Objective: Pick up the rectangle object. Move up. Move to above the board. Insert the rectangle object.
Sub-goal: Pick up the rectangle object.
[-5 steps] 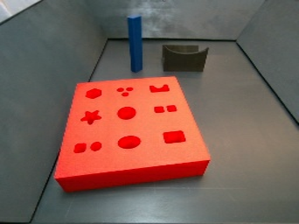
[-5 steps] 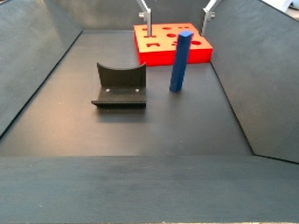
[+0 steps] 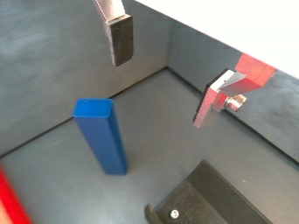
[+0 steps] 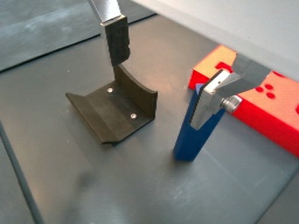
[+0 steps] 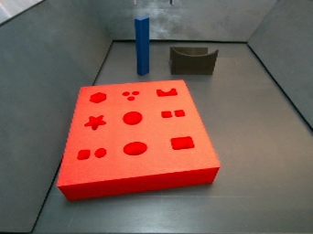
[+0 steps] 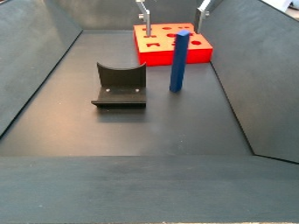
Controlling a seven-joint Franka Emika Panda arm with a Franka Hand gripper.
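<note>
Wrist views show the hand [image 4: 163, 74] spread wide, empty, above the upright rectangle object [image 4: 193, 131].

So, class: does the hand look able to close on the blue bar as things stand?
Not yet. The hand hangs open above the upright blue bar, fingers apart, nothing between; the fixture stands clear beside it.

Your dark grey floor [image 6: 140, 131] carries three things: the board [image 5: 137, 137], the rectangle object [image 6: 180, 61] standing upright (untouched), the fixture [image 6: 119, 86]; the gripper [image 4: 163, 68] hangs above, fingers apart.
</note>
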